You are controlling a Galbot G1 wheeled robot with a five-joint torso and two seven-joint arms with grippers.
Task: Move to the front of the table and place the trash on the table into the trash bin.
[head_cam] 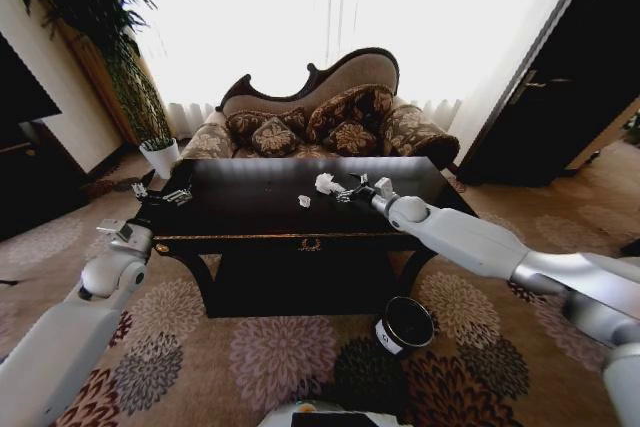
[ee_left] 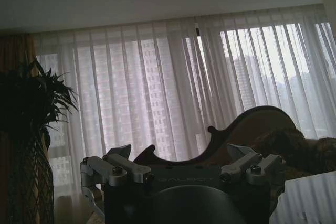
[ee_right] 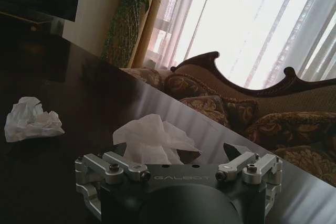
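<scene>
I had the robot parked facing the front edge of the table, with the sofa behind its far edge. My right gripper was reached out over the table top, a little right of its middle, its fingers spread apart just short of a crumpled white paper wad. In the right wrist view the wad sat just ahead of the open fingers, toward the left one, resting on the glossy black surface; I could not tell whether the fingers touched it. A second paper wad lay on the table nearer the middle, well apart from the first. From the head view that smaller wad sat just left of the gripper.

My left gripper hovered at the table's left edge, near the far left corner, its fingers open and holding nothing. In the left wrist view it pointed toward the curtains and a tall plant.

The trash bin stood on the carpet, below the front right corner of the table.
</scene>
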